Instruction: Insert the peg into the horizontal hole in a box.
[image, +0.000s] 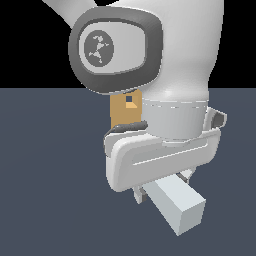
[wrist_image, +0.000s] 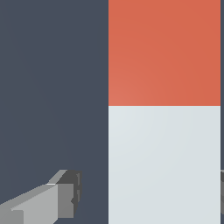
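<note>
Two views show one arm low over the dark table (image: 45, 165), its pincer (image: 162, 187) down around the peg (image: 177, 205). In the exterior view the peg's pale grey end juts out from under the pincer body toward the camera, its square end face and long edges clear of anything else. The peg's red end is hidden there behind the arm.

In the wrist view the peg (wrist_image: 164, 162) fills one side of the picture, the red section (wrist_image: 164, 52) meeting the pale section along a straight line across the bar. One grey finger (wrist_image: 61, 197) stands apart from the peg's near edge, with a strip of bare table between them; the other finger shows only as a sliver at the frame's border just beyond the peg's far edge. The pincer is spread wider than the bar and has hold of nothing on that side; contact on the far side cannot be told.

Behind the arm, the tan box (image: 125, 110) stands on the table, mostly covered by the wrist. Its small square hole (image: 130, 105) shows in the face toward the camera. Bare table lies between peg and box.
</note>
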